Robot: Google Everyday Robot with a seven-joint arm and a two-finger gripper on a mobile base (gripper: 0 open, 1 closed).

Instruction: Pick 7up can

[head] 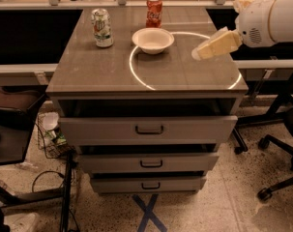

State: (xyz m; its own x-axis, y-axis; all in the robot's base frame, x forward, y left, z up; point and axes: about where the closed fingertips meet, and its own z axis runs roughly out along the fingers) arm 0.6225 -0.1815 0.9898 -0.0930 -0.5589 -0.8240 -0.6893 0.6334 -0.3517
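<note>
Gripper [200, 53] held over right side of cabinet top [102, 71], open. 7up can [102, 28] seen upright far left, well apart. Judged light, thin-walled, slick; best gripped mid-body.

There is one view. It looks from above and in front of the cabinet [148, 129], tilted down, facing the drawer fronts squarely and running on to the far edge of the tabletop [102, 76]. It stands at middle distance. The whole tabletop, three drawers and the floor with a blue cross [148, 214] all fit in. The 7up can [102, 28] sits far left and small in this view. The arm [271, 18] fills the upper right corner. From there the gripper [206, 50] reaches in over the tabletop's right side.
</note>
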